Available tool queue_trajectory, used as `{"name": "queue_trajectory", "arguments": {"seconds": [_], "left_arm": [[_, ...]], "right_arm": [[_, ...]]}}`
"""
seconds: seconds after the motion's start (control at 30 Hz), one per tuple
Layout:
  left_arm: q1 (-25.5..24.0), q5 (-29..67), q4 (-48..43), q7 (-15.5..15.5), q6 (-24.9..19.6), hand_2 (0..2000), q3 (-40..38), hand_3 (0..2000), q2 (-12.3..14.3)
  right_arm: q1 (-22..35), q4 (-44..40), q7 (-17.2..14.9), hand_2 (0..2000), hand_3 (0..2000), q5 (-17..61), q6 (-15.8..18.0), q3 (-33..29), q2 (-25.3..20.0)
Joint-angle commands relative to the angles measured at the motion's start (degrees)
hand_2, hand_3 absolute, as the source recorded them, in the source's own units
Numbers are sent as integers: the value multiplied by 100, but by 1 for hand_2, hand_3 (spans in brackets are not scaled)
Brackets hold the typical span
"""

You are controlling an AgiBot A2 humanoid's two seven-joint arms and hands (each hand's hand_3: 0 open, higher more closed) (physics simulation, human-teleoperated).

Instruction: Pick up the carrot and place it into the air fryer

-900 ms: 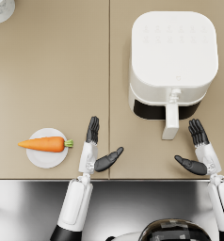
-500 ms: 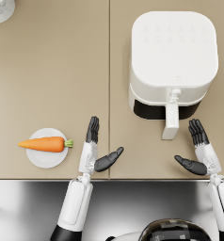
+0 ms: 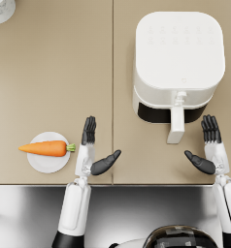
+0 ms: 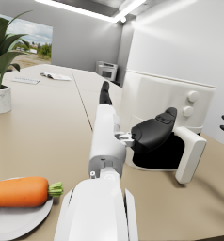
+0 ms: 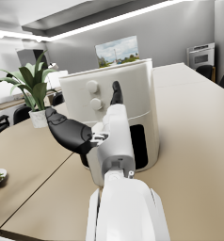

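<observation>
So here's where I'm at, going left to right with the plate [image 3: 48, 163] as my reference. The carrot [image 3: 43, 147] is lying flat across that plate, near the front edge of the counter [image 3: 49, 72], long axis running sideways: pointy tip sticking out past the plate's left rim, green stub at the right rim.

Just right of the plate is my left robot hand [image 3: 90, 154], and the carrot's leafy end is pretty much right next to it, not touching though. That robot hand is wide open, fingers straight and pointing away from me, thumb splayed off to the right, nothing in it. The palm faces away from the carrot, so I reckon I'd have to turn and reach leftward to get around the thick end.

Further right of the plate sits the air fryer [image 3: 178, 63], drawer closed, its handle [image 3: 175, 125] pointing back at me.

Way off to the right is my right robot hand [image 3: 210, 152], also spread open and empty, well apart from the plate. So the left one is clearly the nearer pick for the grab.
</observation>
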Motion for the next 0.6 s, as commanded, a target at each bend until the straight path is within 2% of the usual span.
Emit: {"name": "queue_trajectory", "arguments": {"seconds": [0.03,0.1,0.33,0.47,0.6], "left_arm": [[186,0,342,-16,-16,0,-472,0,54],[120,-1,386,-35,-35,0,-631,0,67],[-97,1780,166,-54,-54,0,-1563,0,143],[-411,2804,129,-56,-56,0,-2025,0,239],[-342,3833,152,-56,-56,0,-2582,0,247]], "right_arm": [[388,-843,16,0,0,0,-16,57,-186],[295,-956,36,0,0,-1,-35,141,-180],[194,-978,54,0,0,1584,-54,239,-252],[42,-1087,56,0,0,1830,-55,252,-245],[-72,-1099,56,0,0,1894,-55,201,-253]]}}
